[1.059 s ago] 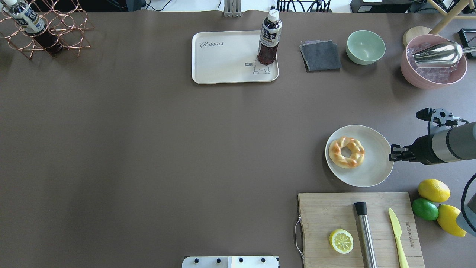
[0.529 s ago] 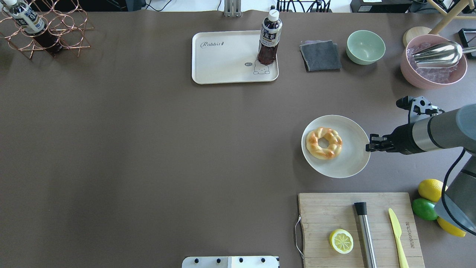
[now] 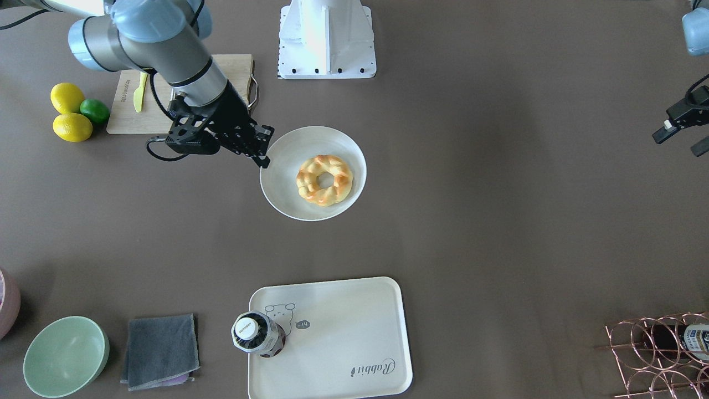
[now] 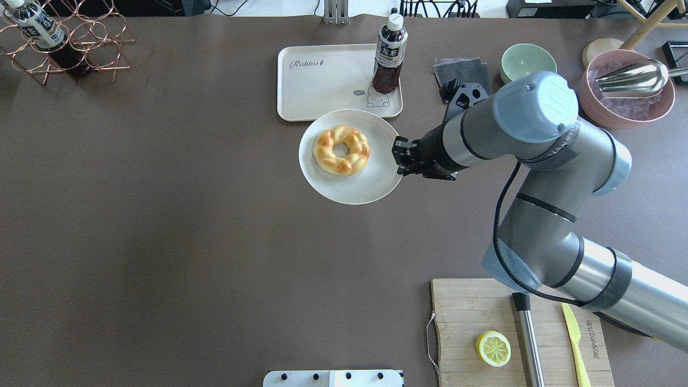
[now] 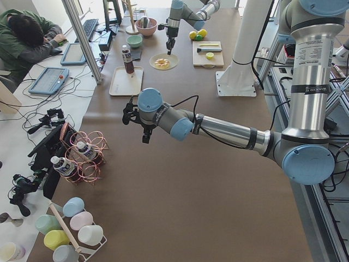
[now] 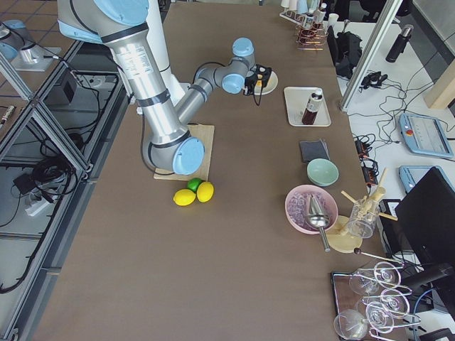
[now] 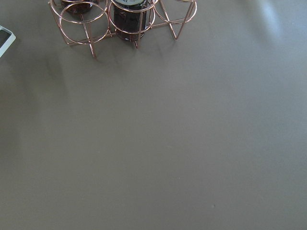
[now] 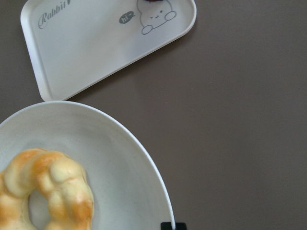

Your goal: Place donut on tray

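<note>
The golden braided donut (image 4: 325, 149) lies on a round white plate (image 4: 355, 185). My right gripper (image 4: 399, 158) is shut on the plate's right rim and holds it in the air by the near edge of the cream tray (image 4: 322, 86). In the front-facing view the donut (image 3: 310, 178) and plate (image 3: 288, 188) hang apart from the tray (image 3: 343, 332). The right wrist view shows the donut (image 8: 57, 187), the plate (image 8: 110, 158) and the tray (image 8: 96, 48) beyond it. My left gripper (image 3: 681, 136) hovers open and empty at the table's far left.
A dark drink bottle (image 4: 388, 59) stands on the tray's right end. A grey cloth (image 4: 462, 72), a green bowl (image 4: 518, 60) and a pink bowl (image 4: 626, 88) sit to its right. A cutting board (image 4: 473, 306) holds a lemon slice (image 4: 493, 348). A wire rack (image 4: 70, 43) stands far left.
My right arm has carried the plate with the donut leftward and toward the far side, from the table's right part up to the tray's near edge.
</note>
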Controlling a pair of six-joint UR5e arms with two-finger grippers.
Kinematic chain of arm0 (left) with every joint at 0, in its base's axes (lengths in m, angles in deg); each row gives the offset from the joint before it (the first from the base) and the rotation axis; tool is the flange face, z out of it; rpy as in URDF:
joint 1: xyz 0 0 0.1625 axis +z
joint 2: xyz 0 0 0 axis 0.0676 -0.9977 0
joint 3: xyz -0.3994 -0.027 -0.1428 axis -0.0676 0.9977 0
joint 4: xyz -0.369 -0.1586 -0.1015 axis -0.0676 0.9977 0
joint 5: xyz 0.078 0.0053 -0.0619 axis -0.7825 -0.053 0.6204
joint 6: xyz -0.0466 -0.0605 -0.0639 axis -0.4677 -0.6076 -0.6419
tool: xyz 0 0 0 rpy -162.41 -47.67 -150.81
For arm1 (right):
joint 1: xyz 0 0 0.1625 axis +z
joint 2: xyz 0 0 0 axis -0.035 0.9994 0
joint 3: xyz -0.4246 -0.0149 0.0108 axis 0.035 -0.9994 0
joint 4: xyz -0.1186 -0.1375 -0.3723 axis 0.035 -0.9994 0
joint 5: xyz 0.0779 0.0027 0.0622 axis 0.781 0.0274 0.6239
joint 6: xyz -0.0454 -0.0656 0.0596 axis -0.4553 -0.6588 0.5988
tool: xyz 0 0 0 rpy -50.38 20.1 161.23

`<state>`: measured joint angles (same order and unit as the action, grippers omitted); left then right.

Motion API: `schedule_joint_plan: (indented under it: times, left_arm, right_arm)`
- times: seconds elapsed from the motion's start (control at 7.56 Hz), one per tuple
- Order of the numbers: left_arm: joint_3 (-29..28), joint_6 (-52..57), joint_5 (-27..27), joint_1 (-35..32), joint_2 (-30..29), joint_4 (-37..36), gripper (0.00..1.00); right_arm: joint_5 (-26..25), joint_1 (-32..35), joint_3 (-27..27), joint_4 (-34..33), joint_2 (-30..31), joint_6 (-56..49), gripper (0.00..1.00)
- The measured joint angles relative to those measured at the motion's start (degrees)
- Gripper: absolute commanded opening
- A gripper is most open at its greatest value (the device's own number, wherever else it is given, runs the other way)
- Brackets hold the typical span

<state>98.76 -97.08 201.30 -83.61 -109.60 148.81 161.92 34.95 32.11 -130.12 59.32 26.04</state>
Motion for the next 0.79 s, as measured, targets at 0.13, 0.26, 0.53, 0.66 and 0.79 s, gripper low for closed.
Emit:
schedule_joint_plan:
  times: [0.13,0.26,0.53,0.66,0.79]
  left_arm:
    - [0.09,-5.14,-0.1,2.47,-0.28,3.02,0.98]
    - [0.21,-9.22,-0.21,4.38,-0.4,5.65,0.98]
    - [0.6,-15.23,-0.61,7.65,-0.57,9.39,0.98]
    - [0.92,-17.35,-1.21,8.99,-0.92,10.22,0.97]
    - [1.38,-19.0,-1.96,10.08,-1.23,10.6,0.97]
  right_arm:
    - [-2.43,-2.01,-2.39,-5.13,-7.07,2.77,0.0]
    - [-4.9,-3.98,-5.9,-8.7,-13.87,5.22,0.0]
    - [-9.46,-7.74,-14.53,-12.55,-25.49,9.26,0.0]
    - [-11.78,-9.65,-20.08,-13.4,-30.99,11.0,0.0]
    - [-14.34,-11.6,-24.42,-14.74,-35.17,11.97,0.0]
